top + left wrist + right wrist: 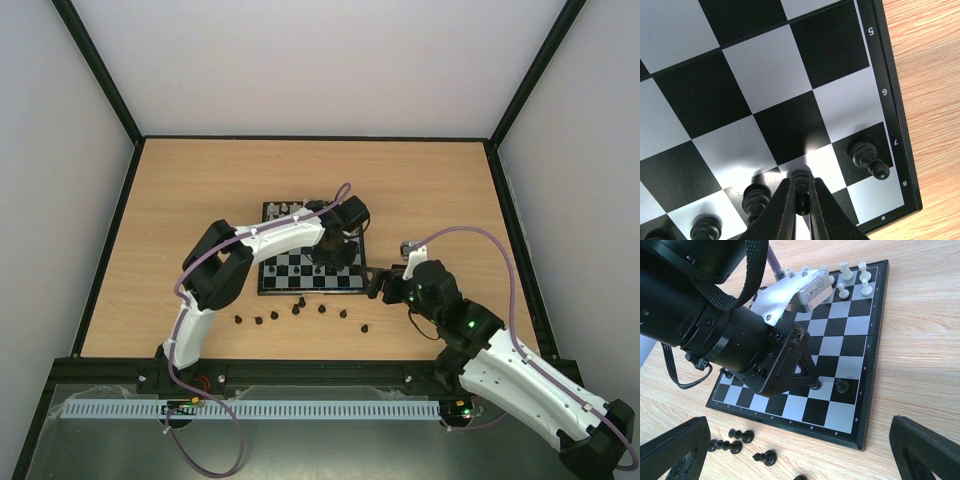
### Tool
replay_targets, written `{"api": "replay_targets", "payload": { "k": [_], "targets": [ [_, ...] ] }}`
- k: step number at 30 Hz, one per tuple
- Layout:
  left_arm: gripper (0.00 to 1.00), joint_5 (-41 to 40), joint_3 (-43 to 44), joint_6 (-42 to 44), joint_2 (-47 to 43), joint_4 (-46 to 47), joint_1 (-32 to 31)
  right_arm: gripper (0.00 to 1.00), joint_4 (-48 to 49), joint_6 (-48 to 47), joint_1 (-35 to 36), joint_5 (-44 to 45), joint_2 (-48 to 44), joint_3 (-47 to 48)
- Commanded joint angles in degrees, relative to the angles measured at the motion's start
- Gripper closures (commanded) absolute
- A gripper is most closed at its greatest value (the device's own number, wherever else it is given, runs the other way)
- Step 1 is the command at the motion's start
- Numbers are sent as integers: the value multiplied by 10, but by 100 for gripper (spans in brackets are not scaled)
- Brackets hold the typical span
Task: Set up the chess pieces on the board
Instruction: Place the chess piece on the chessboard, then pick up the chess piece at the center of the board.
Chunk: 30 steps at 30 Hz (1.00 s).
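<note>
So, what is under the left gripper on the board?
A black chess piece, clamped in the left gripper over the board. The fingers leave its base and part of its square in view.

Border of the board [879, 62]: 5, 6, 7, 8, a

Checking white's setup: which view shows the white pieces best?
Right wrist: the white pieces stand clear and large at the board's far end. Top external shows them only as tiny specks; left wrist shows just black pieces.
</note>
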Motion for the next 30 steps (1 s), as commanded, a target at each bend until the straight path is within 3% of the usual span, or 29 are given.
{"api": "replay_targets", "payload": {
  "k": [1, 17, 30],
  "targets": [
    [92, 3, 14, 4, 9, 4, -5, 1, 0, 1, 4, -2, 4, -7],
    [78, 14, 16, -2, 10, 6, -9, 1, 1, 2, 4, -8, 5, -8],
    [47, -41, 26, 12, -44, 2, -8, 1, 1, 1, 3, -12, 4, -7]
  ]
}}
